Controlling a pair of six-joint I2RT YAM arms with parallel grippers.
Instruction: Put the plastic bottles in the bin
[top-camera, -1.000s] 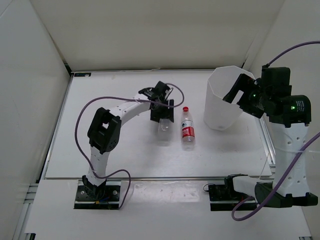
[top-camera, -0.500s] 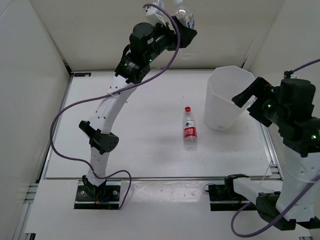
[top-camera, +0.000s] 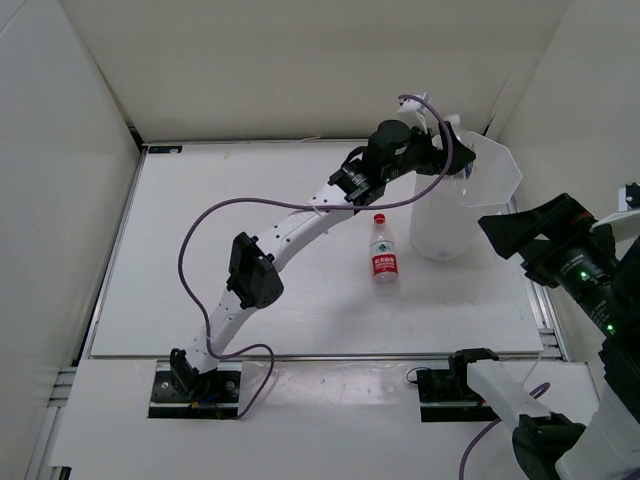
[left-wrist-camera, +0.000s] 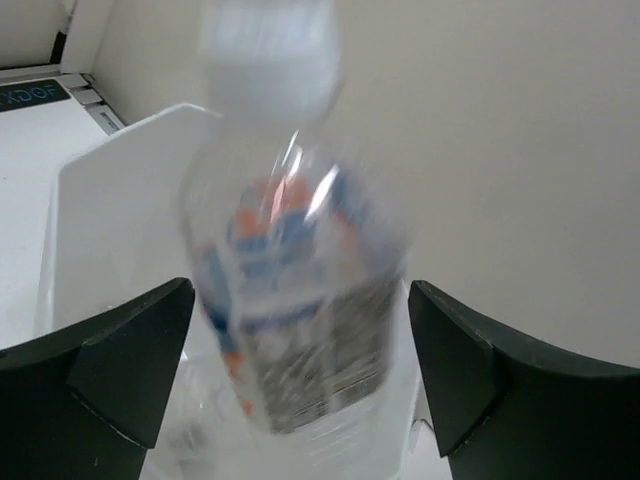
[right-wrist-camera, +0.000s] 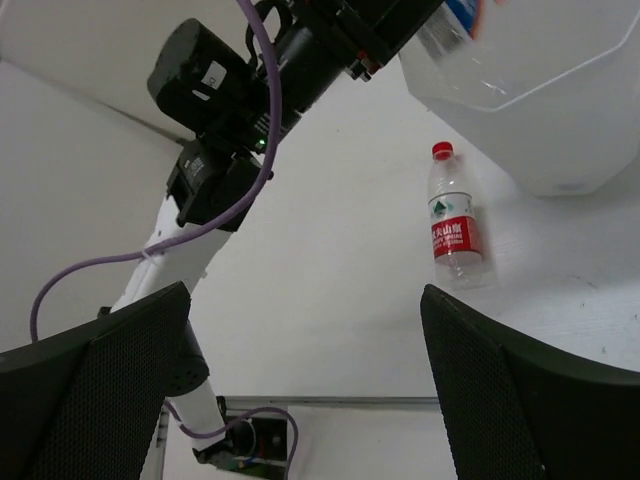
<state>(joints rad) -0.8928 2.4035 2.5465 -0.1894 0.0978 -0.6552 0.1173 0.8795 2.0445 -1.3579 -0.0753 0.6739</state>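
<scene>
My left gripper (top-camera: 447, 160) hangs over the bin (top-camera: 440, 235), a tall translucent white one with a faceted rim. Its jaws stand wide apart. In the left wrist view a clear bottle (left-wrist-camera: 290, 290) with a white cap and a blue-orange label is blurred between the fingers (left-wrist-camera: 130, 370), above the bin's opening (left-wrist-camera: 90, 190). A red-capped, red-labelled bottle (top-camera: 384, 262) lies on the table left of the bin, also in the right wrist view (right-wrist-camera: 455, 235). My right gripper (top-camera: 525, 240) is open and empty, raised to the right of the bin.
White walls enclose the table on three sides. The left arm (right-wrist-camera: 250, 120) stretches across the table's middle toward the bin (right-wrist-camera: 540, 130). Purple cables trail from both arms.
My left arm swung from high at the back down and right to above the bin, carrying the bottle. My right arm pulled back to the right, away from the bin.
</scene>
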